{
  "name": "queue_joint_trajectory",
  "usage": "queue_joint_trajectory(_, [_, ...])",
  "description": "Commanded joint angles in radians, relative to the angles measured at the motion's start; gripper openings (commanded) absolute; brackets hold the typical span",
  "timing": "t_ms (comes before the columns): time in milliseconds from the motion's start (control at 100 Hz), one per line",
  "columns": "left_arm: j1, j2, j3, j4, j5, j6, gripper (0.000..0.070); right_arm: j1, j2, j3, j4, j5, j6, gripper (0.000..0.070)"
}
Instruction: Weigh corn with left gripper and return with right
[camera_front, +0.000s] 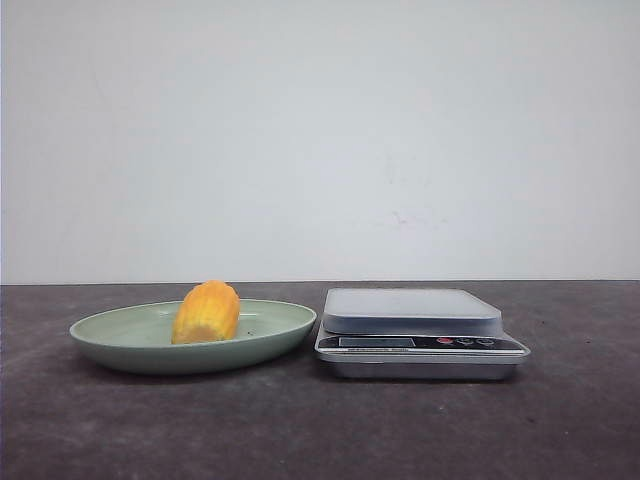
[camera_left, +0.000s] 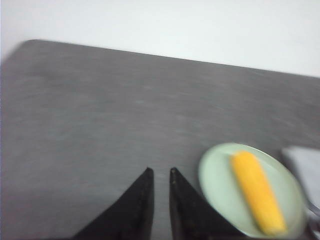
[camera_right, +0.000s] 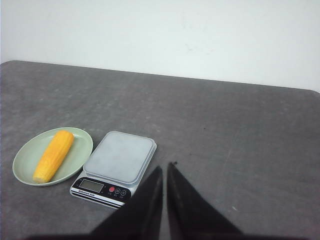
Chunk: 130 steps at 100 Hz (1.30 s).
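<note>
Plain white wall behind, dark grey table (camera_front: 560, 420) under everything. I'm hanging both arms above the table, neither one touching anything. My left gripper (camera_left: 161, 172) is showing its two black fingers nearly together, only a thin slit between the tips, nothing in it. My right gripper (camera_right: 165, 167) is looking the same, tips almost meeting, holding nothing. The corn (camera_front: 206, 312) is lying on its side in the green plate (camera_front: 120, 345), running across most of the plate's width in the wrist views. The plate is sitting well below my left fingertips and off to my right of them. From my right gripper the scale (camera_right: 117, 159) is lying ahead and to my left, with the plate further left past it. The scale is just beside the plate, its platform bare, display and red button facing me.
</note>
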Motion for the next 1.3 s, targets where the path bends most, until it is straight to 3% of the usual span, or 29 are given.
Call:
queue_joint_trajectory(0, [0.11, 0.003, 0.0, 0.017, -0.004, 0.005, 0.0011, 0.005, 0.004, 0.012, 0.013, 0.001, 0.011, 0.0007])
queue_joint_trajectory(80, [0.251, -0.014, -0.023, 0.032, -0.003, -0.039, 0.0011, 0.005, 0.004, 0.012, 0.013, 0.001, 0.011, 0.0008])
queue_joint_trajectory(230, [0.454, -0.1, -0.127, 0.105, 0.018, -0.011, 0.0011, 0.005, 0.004, 0.013, 0.013, 0.001, 0.011, 0.0007])
queue_joint_trajectory(410, [0.612, -0.248, -0.334, 0.311, 0.22, 0.138, 0.0011, 0.005, 0.004, 0.013, 0.013, 0.001, 0.011, 0.0007])
queue_joint_trajectory(580, [0.66, -0.352, -0.561, 0.581, 0.388, 0.261, 0.0011, 0.005, 0.004, 0.013, 0.013, 0.001, 0.011, 0.0007])
queue_joint_trajectory(800, [0.684, -0.454, -0.864, 0.899, 0.491, 0.269, 0.0011, 0.005, 0.004, 0.013, 0.013, 0.001, 0.011, 0.0007])
queue_joint_trajectory(1020, [0.7, -0.455, -0.957, 0.908, 0.604, 0.283, 0.0011, 0.005, 0.004, 0.013, 0.013, 0.001, 0.011, 0.0007])
queue_joint_trajectory(1290, [0.703, -0.455, -1.015, 0.908, 0.658, 0.286, 0.0011, 0.005, 0.004, 0.013, 0.013, 0.001, 0.011, 0.0007])
